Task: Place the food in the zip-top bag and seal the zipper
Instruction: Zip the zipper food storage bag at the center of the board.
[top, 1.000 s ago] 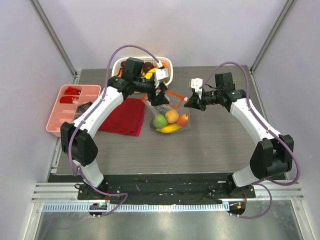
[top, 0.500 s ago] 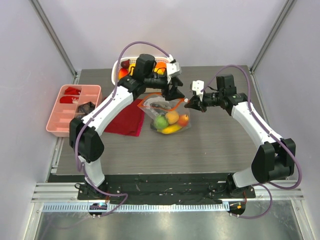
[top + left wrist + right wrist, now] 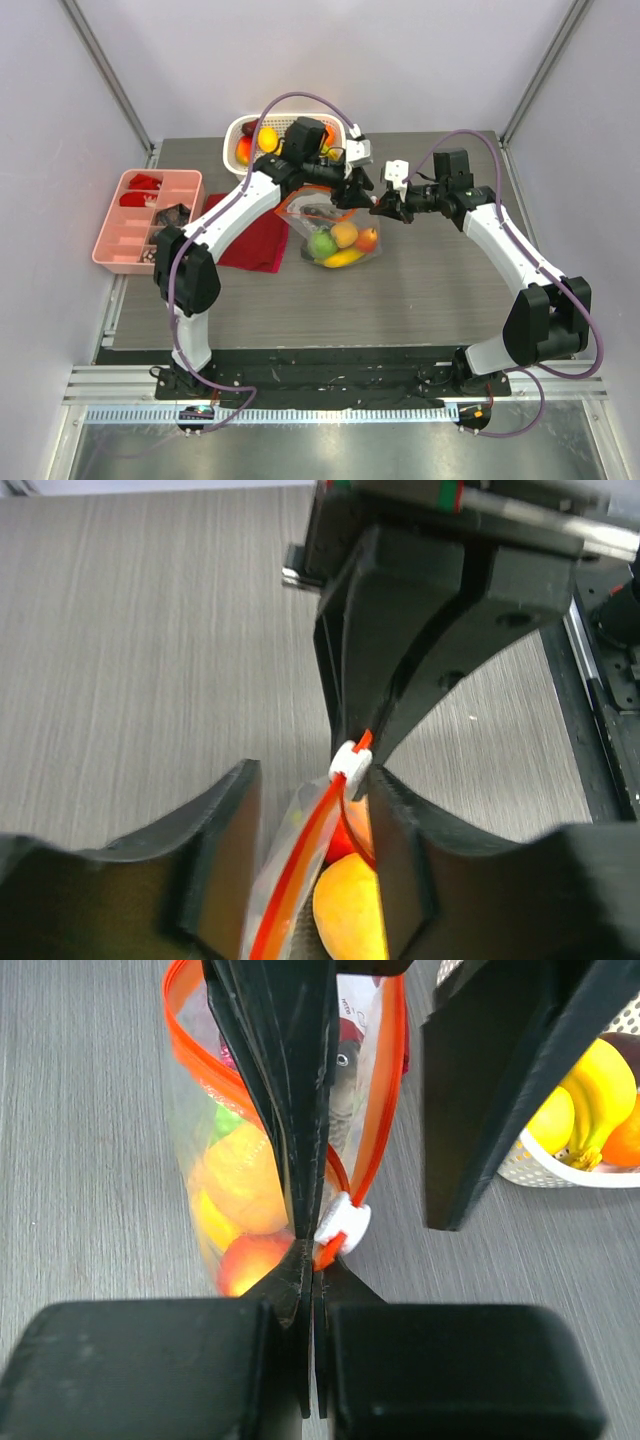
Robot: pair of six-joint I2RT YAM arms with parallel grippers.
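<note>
Clear zip-top bag (image 3: 300,222) bulges with glossy food (image 3: 343,235), orange zipper (image 3: 385,1110) gaping.

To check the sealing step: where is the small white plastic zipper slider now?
In the right wrist view, the small white plastic slider sits at the near end of the orange-red zipper strip, beside the right tool, which pinches that end.

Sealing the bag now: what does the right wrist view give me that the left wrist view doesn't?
Right wrist only: the bag's open mouth, several fruit and a printed label inside, and the basket holding bananas. Both views: the left gripper open astride the zipper, with the right gripper facing it. Both: the right gripper shut on the zipper's end, just past the white slider, with an orange fruit below.
</note>
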